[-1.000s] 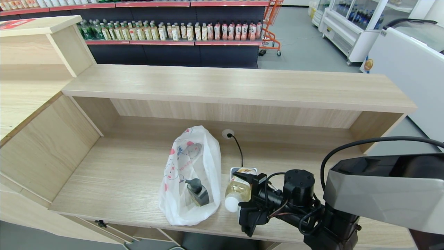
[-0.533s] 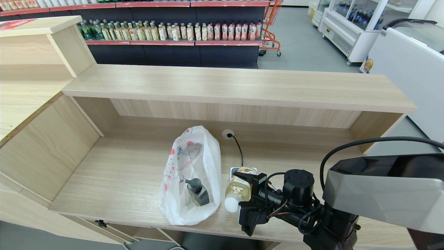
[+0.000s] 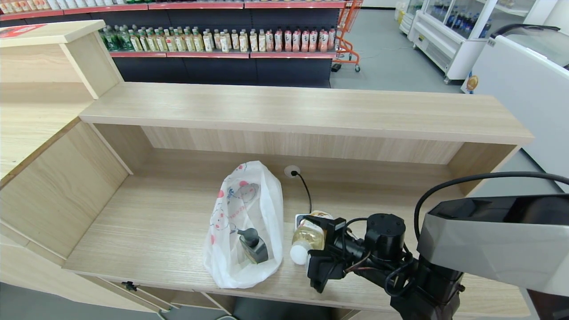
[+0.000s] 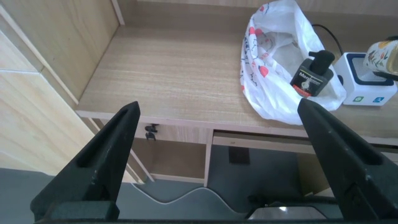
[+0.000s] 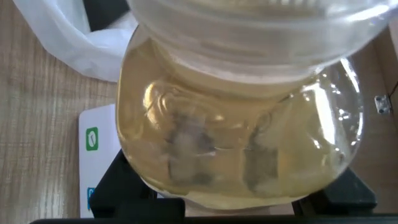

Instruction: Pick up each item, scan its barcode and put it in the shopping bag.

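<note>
Just right of the shopping bag (image 3: 249,209), over the scanner (image 4: 364,84), the right pincer (image 3: 323,249) pinches a yellow-filled bottle (image 3: 306,234); the left pincer (image 4: 217,111) is spread.

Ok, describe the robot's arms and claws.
The right arm has an angular silver-grey shell, a round black wrist joint, a thick black cable and thin wires behind the black right claw. The left claw has two broad black tapering fingers.

We find the shopping bag (image 3: 243,213) on the counter (image 3: 151,222), pump bottle (image 3: 252,246) inside — just right of it, the drink bottle (image 3: 306,235) over the scanner (image 4: 367,92).
</note>
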